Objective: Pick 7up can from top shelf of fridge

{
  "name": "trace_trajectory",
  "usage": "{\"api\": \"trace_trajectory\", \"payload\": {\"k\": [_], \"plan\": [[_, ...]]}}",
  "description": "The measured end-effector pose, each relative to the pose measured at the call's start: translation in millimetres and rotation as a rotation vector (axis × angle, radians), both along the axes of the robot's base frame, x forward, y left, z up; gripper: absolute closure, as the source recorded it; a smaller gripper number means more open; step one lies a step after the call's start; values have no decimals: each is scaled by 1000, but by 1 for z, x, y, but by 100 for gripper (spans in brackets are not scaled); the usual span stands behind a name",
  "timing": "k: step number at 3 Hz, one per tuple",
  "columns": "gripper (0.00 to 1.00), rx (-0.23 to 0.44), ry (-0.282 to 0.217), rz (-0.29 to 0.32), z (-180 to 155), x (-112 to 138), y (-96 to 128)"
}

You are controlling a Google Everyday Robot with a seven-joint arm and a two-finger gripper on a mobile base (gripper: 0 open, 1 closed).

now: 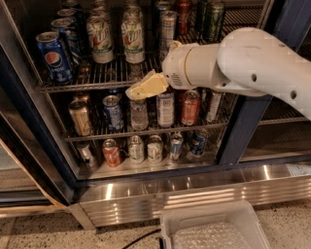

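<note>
Two 7up cans stand side by side on the top shelf (92, 80) of the fridge (242, 127), the left one (100, 40) and the right one (132, 38). Both are whitish with green lettering. My gripper (141, 88), with yellowish pads, is at the end of the white arm (243, 61) that reaches in from the right. It sits just below the top shelf's front rail, beneath and slightly right of the right 7up can. It is in front of the middle shelf's cans and holds nothing.
Blue Pepsi cans (53, 56) stand at the shelf's left. A slim silver can (167, 30), a red can (183, 9) and green cans (214, 18) stand to the right. Two lower racks hold mixed cans. A white tray (214, 228) lies on the floor.
</note>
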State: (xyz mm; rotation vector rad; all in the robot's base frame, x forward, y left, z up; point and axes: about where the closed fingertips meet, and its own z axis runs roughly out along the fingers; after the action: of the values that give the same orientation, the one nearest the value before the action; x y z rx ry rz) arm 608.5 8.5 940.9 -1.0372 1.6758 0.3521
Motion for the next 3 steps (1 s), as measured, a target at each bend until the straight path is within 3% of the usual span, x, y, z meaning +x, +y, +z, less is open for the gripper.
{"api": "trace_trajectory", "payload": {"k": [3], "plan": [[0,24,-44,-101,2,33,1]]}}
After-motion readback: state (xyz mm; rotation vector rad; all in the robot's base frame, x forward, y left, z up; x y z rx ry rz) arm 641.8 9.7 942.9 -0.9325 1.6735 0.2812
